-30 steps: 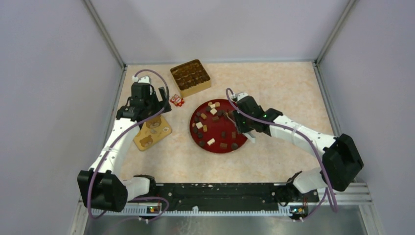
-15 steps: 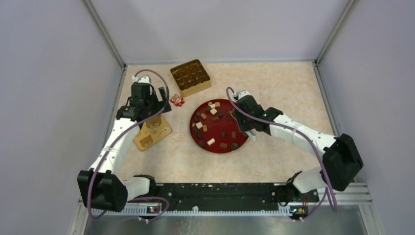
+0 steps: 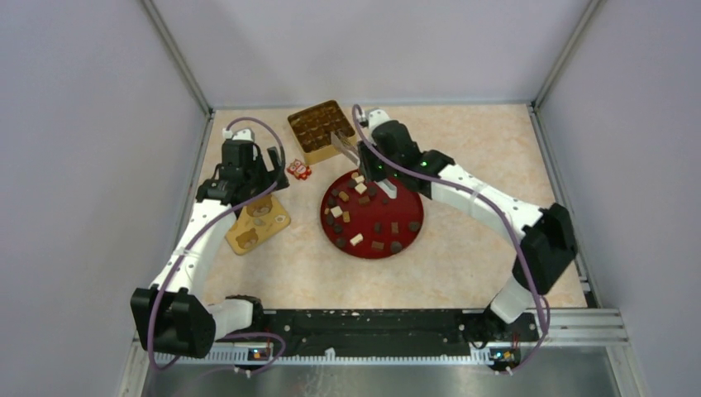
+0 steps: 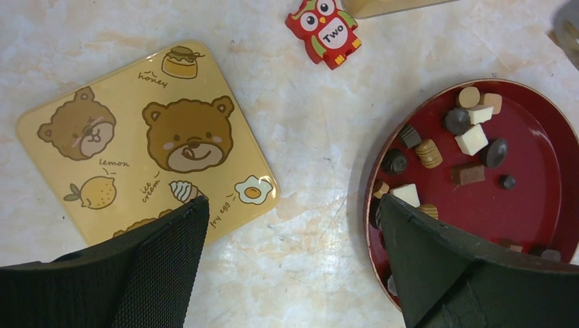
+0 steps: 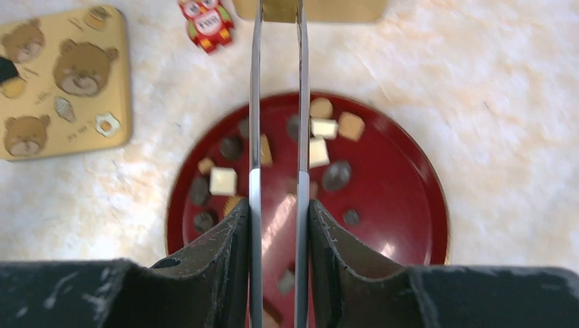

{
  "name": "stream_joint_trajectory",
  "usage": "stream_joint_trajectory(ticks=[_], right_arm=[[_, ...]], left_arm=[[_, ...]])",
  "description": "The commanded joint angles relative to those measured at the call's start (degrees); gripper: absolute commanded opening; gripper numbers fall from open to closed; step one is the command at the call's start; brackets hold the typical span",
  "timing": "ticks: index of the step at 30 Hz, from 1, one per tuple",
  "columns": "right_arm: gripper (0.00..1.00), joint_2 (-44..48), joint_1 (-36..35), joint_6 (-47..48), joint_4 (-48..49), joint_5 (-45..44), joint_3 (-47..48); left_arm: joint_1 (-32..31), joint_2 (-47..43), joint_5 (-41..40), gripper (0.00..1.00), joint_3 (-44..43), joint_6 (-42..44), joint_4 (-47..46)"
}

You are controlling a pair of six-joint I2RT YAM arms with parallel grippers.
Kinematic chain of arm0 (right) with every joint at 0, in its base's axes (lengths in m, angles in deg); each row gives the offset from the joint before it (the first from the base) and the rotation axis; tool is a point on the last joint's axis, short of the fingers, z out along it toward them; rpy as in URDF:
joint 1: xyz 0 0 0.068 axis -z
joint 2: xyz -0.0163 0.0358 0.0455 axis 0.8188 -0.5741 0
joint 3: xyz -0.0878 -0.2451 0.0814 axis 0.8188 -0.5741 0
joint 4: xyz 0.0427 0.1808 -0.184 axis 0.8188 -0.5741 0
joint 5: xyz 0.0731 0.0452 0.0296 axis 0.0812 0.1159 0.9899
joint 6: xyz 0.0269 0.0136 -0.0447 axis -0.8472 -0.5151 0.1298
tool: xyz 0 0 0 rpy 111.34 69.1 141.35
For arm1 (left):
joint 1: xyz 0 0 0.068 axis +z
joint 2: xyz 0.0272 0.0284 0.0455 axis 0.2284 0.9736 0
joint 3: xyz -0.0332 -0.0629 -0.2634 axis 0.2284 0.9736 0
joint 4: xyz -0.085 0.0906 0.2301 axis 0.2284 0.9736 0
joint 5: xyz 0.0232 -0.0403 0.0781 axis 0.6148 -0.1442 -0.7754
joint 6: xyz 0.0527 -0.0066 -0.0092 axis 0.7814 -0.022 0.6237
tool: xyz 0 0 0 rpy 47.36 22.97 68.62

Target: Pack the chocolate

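Observation:
The chocolate [image 3: 364, 217], dark lumps and cream or tan cubes, lies scattered on a red plate [image 3: 413, 236]. An empty gold compartment box [image 3: 321, 131] stands at the back. My right gripper [image 3: 376, 169] is shut on metal tongs [image 3: 343, 142], whose tips reach the box's near right edge. In the right wrist view the tongs [image 5: 255, 102] run up over the plate [image 5: 396, 205] and its chocolate [image 5: 223, 181]; I cannot tell what their tips hold. My left gripper [image 3: 264, 174] is open and empty, above bare table [image 4: 293, 205] between lid and plate.
A tan bear-printed lid [image 3: 258, 223] lies flat left of the plate, also in the left wrist view [image 4: 150, 137]. A small red-and-white owl item sits between lid and box. Grey walls close in the table on three sides.
My right arm has swung from the plate's right side to its back left, carrying the tongs' tips to the box. The left arm has not moved.

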Motion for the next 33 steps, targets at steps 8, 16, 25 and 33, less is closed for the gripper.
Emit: stream_joint_trajectory(ticks=[8, 16, 25, 33], right_arm=[[0.21, -21.9, -1.0, 2.5, 6.5, 5.3, 23.0], [0.21, -28.1, -1.0, 1.0, 6.2, 5.8, 27.9], [0.22, -32.4, -1.0, 0.4, 5.2, 5.6, 31.2], [0.32, -34.3, -1.0, 0.5, 3.8, 5.8, 33.0]], left_arm=[[0.1, -2.9, -4.9, 0.99, -2.5, 0.9, 1.1], [0.1, -3.2, -4.5, 0.99, -1.6, 0.6, 1.2], [0.1, -3.3, -4.1, 0.99, -1.5, 0.9, 1.0], [0.1, -3.6, -4.0, 0.99, -1.3, 0.9, 1.1]])
